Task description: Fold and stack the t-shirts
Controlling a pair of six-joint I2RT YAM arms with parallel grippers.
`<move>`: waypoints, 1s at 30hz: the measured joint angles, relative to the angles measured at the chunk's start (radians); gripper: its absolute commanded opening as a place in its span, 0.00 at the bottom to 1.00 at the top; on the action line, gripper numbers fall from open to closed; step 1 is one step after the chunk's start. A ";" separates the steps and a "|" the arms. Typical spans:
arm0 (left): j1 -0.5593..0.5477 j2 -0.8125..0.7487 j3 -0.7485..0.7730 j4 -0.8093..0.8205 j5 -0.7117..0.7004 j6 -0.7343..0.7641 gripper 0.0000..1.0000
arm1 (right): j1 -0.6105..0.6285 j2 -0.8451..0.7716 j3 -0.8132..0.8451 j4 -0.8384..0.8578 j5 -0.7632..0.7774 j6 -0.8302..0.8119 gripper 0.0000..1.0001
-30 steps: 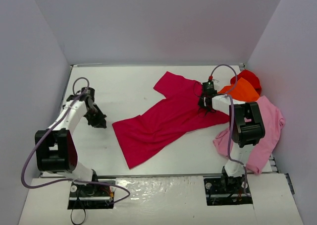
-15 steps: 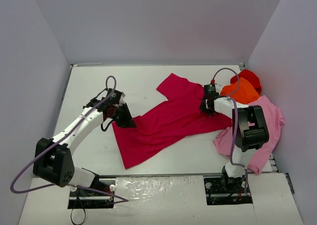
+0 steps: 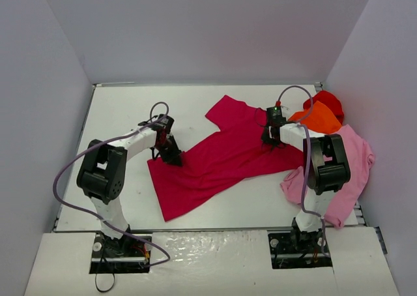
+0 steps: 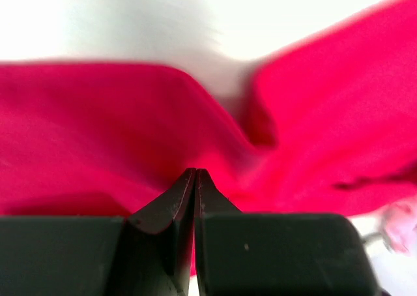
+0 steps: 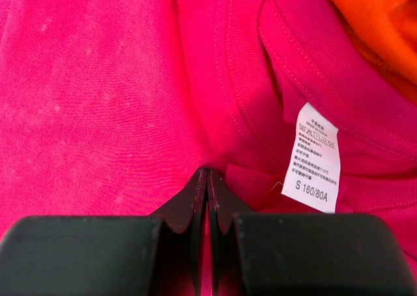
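The crimson t-shirt (image 3: 215,159) lies spread slantwise across the middle of the table. My left gripper (image 3: 173,156) is shut on its far edge near the hem, with crimson cloth (image 4: 117,133) pinched between the jaws. My right gripper (image 3: 270,139) is shut on the shirt by the collar, next to the small white tag (image 5: 314,158). The orange shirt (image 3: 319,118), the bright red shirt (image 3: 328,102) and the light pink shirt (image 3: 348,169) lie heaped at the right edge.
Grey walls stand close round the white table (image 3: 130,113) on the left, back and right. The pink shirt hangs over the table's right front corner, beside my right arm's base.
My left arm has swung right from the table's left side to the shirt's far edge and shut on it. My right gripper has stayed at the collar.
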 measured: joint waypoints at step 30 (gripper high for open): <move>0.257 0.341 0.346 -0.652 -0.686 0.168 0.00 | 0.001 -0.142 -0.195 0.076 -0.041 0.006 0.00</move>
